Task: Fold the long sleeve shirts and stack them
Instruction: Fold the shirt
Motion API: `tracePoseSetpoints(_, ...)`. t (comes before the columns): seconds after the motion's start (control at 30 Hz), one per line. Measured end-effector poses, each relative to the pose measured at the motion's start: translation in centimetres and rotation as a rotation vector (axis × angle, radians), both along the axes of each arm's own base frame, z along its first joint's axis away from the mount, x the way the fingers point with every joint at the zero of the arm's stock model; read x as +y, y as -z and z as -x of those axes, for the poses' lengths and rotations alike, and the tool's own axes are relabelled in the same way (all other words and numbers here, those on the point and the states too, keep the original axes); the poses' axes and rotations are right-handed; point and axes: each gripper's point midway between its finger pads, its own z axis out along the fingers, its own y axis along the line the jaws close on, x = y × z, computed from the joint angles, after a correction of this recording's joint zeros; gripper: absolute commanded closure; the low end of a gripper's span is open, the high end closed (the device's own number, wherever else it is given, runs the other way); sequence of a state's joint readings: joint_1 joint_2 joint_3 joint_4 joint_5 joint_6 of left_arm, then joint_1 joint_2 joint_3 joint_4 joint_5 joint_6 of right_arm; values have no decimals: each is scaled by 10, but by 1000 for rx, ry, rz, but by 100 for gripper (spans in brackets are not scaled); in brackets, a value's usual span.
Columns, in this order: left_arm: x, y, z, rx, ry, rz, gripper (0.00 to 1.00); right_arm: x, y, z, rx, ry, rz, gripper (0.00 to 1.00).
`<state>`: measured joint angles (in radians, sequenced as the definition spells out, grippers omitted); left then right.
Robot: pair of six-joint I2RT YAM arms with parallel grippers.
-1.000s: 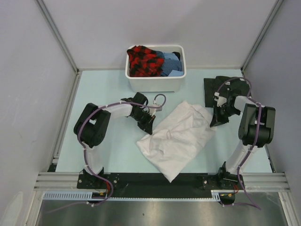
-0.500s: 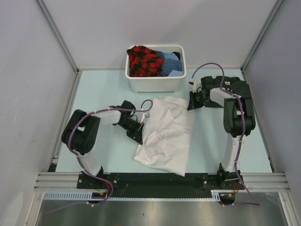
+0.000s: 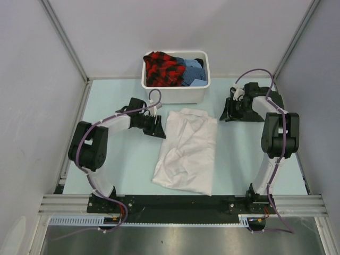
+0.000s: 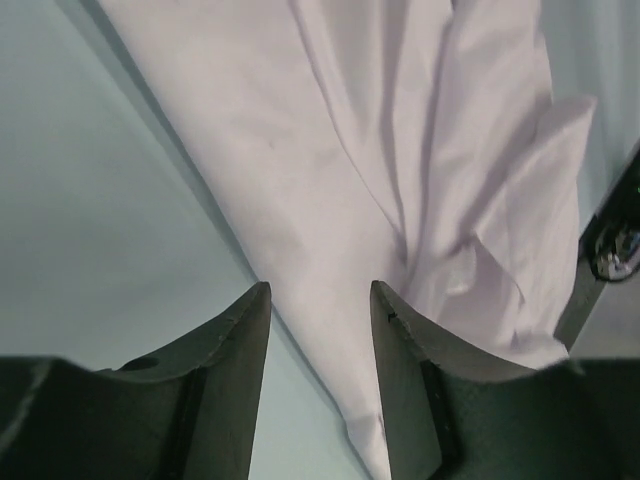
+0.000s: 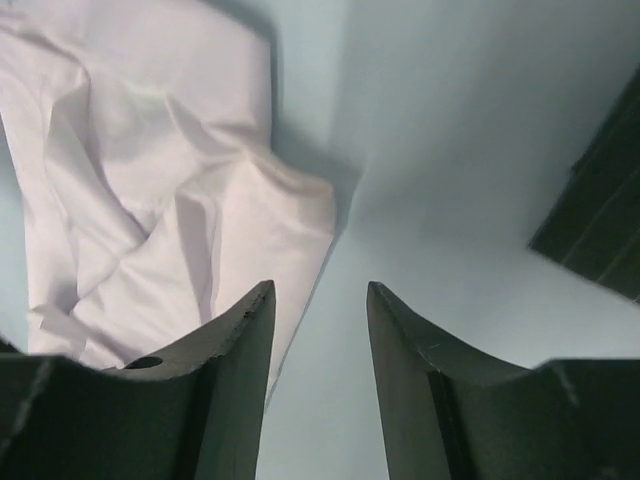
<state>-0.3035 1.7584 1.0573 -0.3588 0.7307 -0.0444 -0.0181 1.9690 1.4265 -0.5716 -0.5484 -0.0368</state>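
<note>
The white long sleeve shirt [image 3: 187, 151] lies spread lengthwise on the pale green table, collar end toward the tub. My left gripper [image 3: 159, 129] hovers at the shirt's upper left edge, open, with nothing between its fingers. In the left wrist view the shirt [image 4: 400, 160] fills the space beyond the open left gripper [image 4: 320, 292]. My right gripper [image 3: 225, 113] stands open just right of the shirt's upper right corner [image 5: 150, 190]. The shirt's edge and bare table show between the fingers of the right gripper [image 5: 320, 292]. A dark folded shirt [image 5: 600, 225] lies at the right, mostly hidden by the right arm from above.
A white plastic tub [image 3: 175, 93] at the back centre holds a red-black plaid garment [image 3: 162, 68] and blue cloth [image 3: 191, 71]. Metal frame rails and grey walls close in the table on the left, right and back. The arm bases sit on the black rail at the near edge.
Both grippers, shut on the white shirt's left edge and top right corner before, have opened and let go. The shirt was pulled toward the tub and now lies straighter; both arms have drawn slightly toward the tub.
</note>
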Motion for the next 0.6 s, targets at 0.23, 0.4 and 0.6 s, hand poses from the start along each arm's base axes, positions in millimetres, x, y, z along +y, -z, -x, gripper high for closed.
tracePoseSetpoints(0.23,-7,33,-36,56,-127,-17,52,28,29,38,126,-54,-44,55)
tracePoseSetpoints(0.4,-14,35,-52,67,-204,23,63,46,40,33,153,-67,-89,87)
tracePoseSetpoints(0.6,-14,43,-53,103,-268,51,100,59,45,10,143,-76,-130,100)
